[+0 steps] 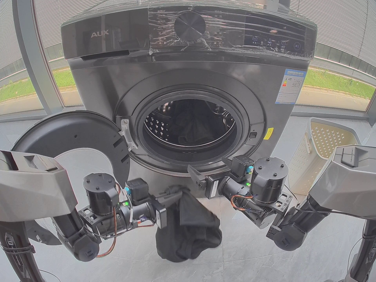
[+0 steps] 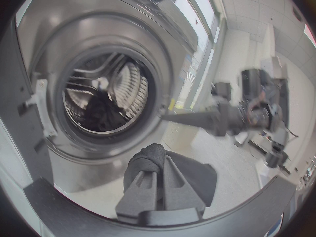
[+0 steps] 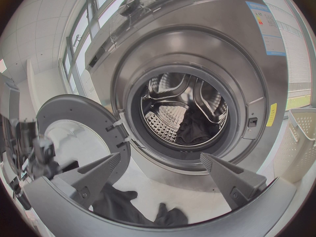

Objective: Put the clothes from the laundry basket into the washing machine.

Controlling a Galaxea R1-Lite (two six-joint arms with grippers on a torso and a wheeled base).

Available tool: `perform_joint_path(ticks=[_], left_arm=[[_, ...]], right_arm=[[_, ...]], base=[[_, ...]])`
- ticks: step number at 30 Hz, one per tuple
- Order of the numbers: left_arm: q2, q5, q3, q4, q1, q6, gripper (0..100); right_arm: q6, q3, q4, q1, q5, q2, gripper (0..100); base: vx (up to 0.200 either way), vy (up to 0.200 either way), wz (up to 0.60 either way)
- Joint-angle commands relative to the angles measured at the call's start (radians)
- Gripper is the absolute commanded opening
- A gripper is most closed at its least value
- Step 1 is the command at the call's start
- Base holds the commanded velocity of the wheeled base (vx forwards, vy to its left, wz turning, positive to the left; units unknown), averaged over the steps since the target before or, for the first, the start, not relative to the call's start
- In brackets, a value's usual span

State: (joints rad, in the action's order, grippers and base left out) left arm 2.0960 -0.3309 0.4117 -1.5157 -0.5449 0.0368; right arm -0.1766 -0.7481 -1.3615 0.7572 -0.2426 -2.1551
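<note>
The washing machine (image 1: pixel 188 83) faces me with its round door (image 1: pixel 70 138) swung open to the left. A dark garment (image 1: pixel 192 126) lies inside the drum (image 3: pixel 184 112). My left gripper (image 1: pixel 178 194) hangs below the drum opening, shut on a black garment (image 1: pixel 188 226) that droops to the floor. In the left wrist view its fingers (image 2: pixel 148 188) pinch a bunched fold of the black garment (image 2: pixel 148 160). My right gripper (image 1: pixel 207 167) sits just right of it in front of the machine, open, with nothing between its fingers (image 3: pixel 230 176). The black garment (image 3: pixel 131 208) shows below them.
A cream perforated laundry basket (image 1: pixel 325 149) stands on the floor to the right of the machine, its visible inside bare. The open door (image 3: pixel 75 122) juts out on the left side. Pale tiled floor (image 1: pixel 250 255) lies in front of the machine.
</note>
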Motion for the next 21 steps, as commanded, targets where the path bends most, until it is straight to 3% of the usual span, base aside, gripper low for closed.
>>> perform_joint_path(ticks=[1, 4, 9, 14, 21], left_arm=[[-0.031, 0.078, 0.108, 0.0, 0.052, 0.051, 0], [-0.033, 0.108, 0.144, -0.001, 0.057, 0.075, 0], [-0.033, 0.113, 0.162, -0.001, 0.059, 0.078, 0], [-0.034, 0.15, 0.191, -0.001, 0.065, 0.084, 0], [-0.053, 0.151, 0.205, -0.003, 0.065, 0.104, 0]], right_arm=[[0.003, 0.027, 0.012, -0.033, 0.0, -0.019, 100], [0.016, 0.061, 0.022, -0.045, -0.001, -0.017, 100], [0.02, 0.093, 0.025, -0.056, -0.001, -0.019, 100], [0.02, 0.11, 0.027, -0.061, -0.001, -0.028, 100], [0.019, 0.131, 0.027, -0.061, -0.003, -0.058, 100]], base=[[0.0, 0.0, 0.0], [0.0, 0.0, 0.0], [0.0, 0.0, 0.0], [0.0, 0.0, 0.0], [0.0, 0.0, 0.0]])
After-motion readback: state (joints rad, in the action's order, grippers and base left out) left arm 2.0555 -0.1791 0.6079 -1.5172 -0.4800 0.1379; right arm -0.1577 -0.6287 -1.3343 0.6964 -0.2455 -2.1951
